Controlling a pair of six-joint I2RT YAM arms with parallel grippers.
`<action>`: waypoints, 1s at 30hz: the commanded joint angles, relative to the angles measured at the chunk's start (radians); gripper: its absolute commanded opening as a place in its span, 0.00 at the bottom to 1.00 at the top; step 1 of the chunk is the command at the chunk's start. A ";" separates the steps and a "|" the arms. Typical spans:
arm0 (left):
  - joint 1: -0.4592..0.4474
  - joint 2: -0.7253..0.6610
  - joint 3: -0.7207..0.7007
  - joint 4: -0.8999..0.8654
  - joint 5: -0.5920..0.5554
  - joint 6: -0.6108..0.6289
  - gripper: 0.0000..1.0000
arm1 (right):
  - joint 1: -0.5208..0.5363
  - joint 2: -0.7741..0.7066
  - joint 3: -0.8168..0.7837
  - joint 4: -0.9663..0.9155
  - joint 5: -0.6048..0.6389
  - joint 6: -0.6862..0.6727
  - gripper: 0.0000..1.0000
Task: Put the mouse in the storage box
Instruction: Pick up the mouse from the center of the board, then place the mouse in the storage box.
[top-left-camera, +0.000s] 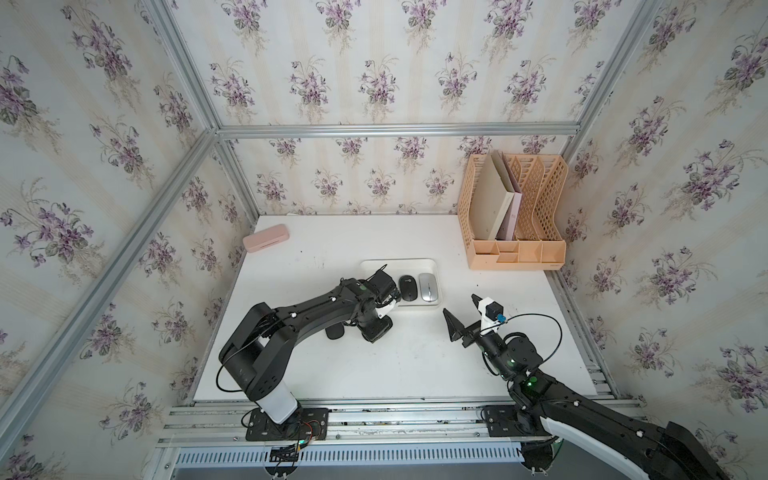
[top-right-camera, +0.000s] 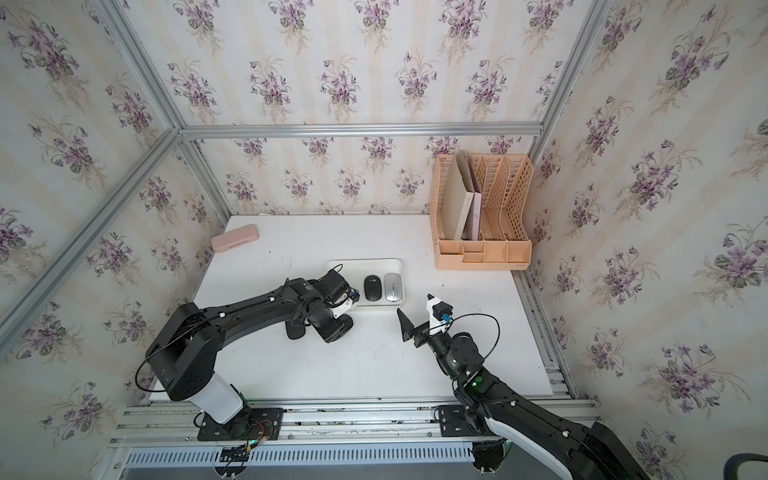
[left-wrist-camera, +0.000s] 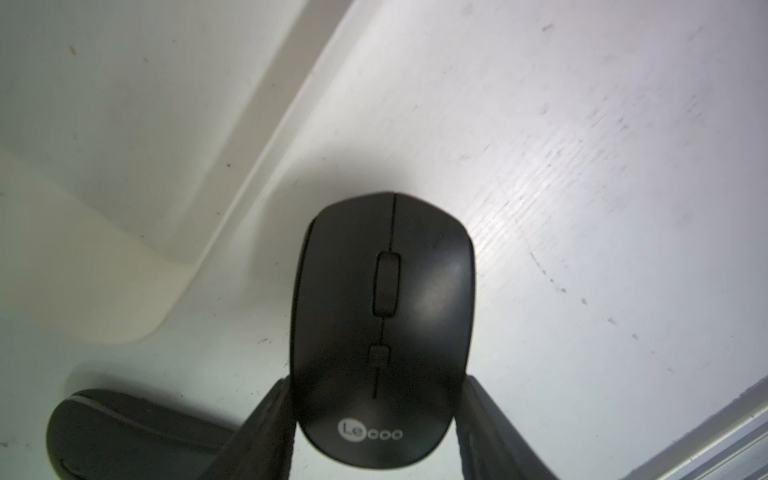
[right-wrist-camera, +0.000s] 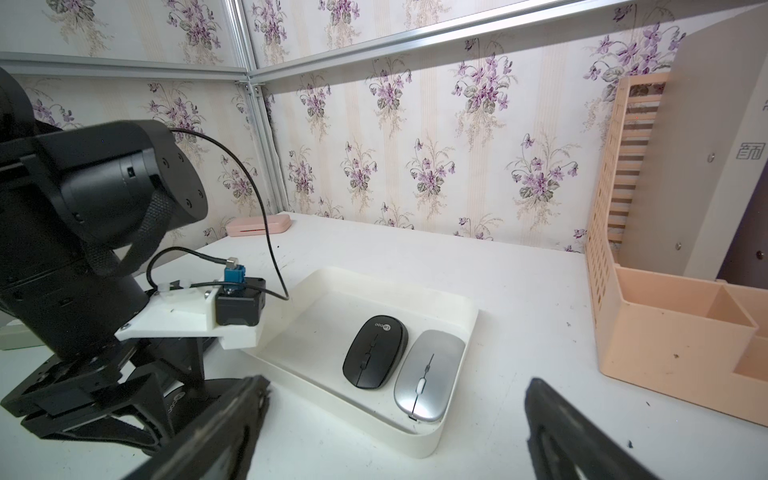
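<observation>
From my remote station, the left wrist view showed the left gripper (left-wrist-camera: 376, 380) clamped on the rear half of a black Lecoo mouse (left-wrist-camera: 384, 324), with one finger (left-wrist-camera: 270, 415) pressed to each flank and the logo end nearest the camera. That mouse was outside the storage box (left-wrist-camera: 95, 291), just off one rounded corner of it and over the white table (left-wrist-camera: 582, 166). I could not tell whether its belly was touching the surface. A second dark mouse (left-wrist-camera: 124, 436) lay on the table beside the gripper, apart from the box; in both top views it poked out from under the left arm (top-left-camera: 334, 331) (top-right-camera: 296, 330).

Inside the storage box (right-wrist-camera: 374, 432), a slim black mouse (right-wrist-camera: 375, 351) and a silver mouse (right-wrist-camera: 428, 374) lay side by side against the end nearer the right arm (the other half of the tray was largely hidden by the left wrist in the top views).

The right gripper (top-left-camera: 459, 305) hung above the table just off the box's near right corner, its jaws spread wide and holding nothing.

A pink oblong case (top-left-camera: 266, 237) sat at the far left of the table, and a peach lattice file organiser (top-left-camera: 515, 216) holding folders stood at the far right.
</observation>
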 joint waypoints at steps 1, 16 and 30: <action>-0.016 -0.022 0.012 -0.022 -0.001 -0.033 0.51 | 0.001 -0.001 -0.004 0.028 0.010 -0.007 1.00; -0.001 0.029 0.291 -0.050 -0.065 -0.175 0.61 | 0.001 -0.010 -0.006 0.029 0.019 -0.006 1.00; 0.077 0.282 0.422 0.019 -0.141 -0.412 0.59 | 0.000 -0.024 -0.009 0.026 0.024 -0.007 1.00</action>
